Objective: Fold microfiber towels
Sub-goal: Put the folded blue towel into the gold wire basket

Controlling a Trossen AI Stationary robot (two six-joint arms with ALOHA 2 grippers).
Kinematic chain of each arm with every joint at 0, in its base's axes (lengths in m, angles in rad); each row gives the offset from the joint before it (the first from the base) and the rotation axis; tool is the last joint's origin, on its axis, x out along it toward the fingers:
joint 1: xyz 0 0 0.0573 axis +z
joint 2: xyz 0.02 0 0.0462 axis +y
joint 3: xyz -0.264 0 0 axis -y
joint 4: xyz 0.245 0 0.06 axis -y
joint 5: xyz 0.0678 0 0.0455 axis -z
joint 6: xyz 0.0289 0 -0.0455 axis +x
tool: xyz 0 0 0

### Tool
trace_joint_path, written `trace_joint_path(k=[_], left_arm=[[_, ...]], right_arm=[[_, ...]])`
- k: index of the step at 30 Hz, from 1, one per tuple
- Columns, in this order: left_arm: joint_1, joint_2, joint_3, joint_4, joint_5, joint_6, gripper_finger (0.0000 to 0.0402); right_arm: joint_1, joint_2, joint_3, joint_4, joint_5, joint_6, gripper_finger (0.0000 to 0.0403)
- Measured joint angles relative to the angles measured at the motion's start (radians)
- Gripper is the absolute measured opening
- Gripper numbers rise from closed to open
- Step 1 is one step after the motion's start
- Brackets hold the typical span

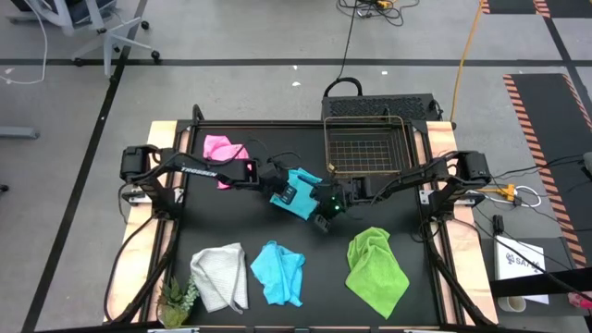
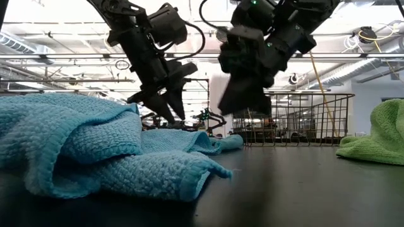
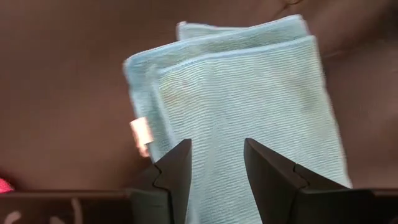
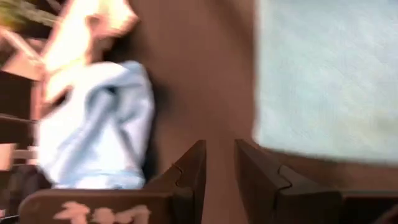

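Observation:
A folded light blue microfiber towel (image 1: 298, 192) (image 3: 249, 87) lies flat on the black table top at its middle. My left gripper (image 1: 280, 185) (image 3: 217, 146) hangs open just over the towel's left part, with nothing between its fingers. My right gripper (image 1: 326, 211) (image 4: 219, 146) hovers open at the towel's near right corner, fingers a small gap apart and bare; the towel (image 4: 323, 74) shows beside them. In the low view both grippers (image 2: 175, 116) (image 2: 237, 104) are clear of the table.
A pink towel (image 1: 222, 148) lies at the far left. Along the near edge lie a white-grey towel (image 1: 220, 276), a crumpled light blue towel (image 1: 277, 273) and a lime green towel (image 1: 376, 268). A wire basket (image 1: 363, 148) stands at the far right, a small plant (image 1: 176, 301) at the near left corner.

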Motion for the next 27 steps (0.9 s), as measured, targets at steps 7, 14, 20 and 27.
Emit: trace_joint_path(k=[7, 14, 20, 27], left_arm=[[-0.036, 0.062, 0.000, 0.056, 0.000, 0.005, 0.0122], [-0.041, 0.147, 0.000, 0.097, 0.108, -0.019, 0.0032], [-0.087, 0.172, 0.000, 0.170, 0.221, -0.156, 0.0012], [-0.167, 0.172, 0.000, 0.265, 0.237, -0.274, 0.0004]], right_arm=[[0.000, -0.065, 0.000, 0.050, 0.008, -0.069, 0.0021], [-0.011, -0.184, 0.000, -0.015, 0.078, -0.125, 0.0006], [-0.015, -0.224, 0.000, -0.149, 0.101, -0.177, 0.0003], [-0.015, -0.223, 0.000, -0.351, 0.101, -0.174, 0.0001]])
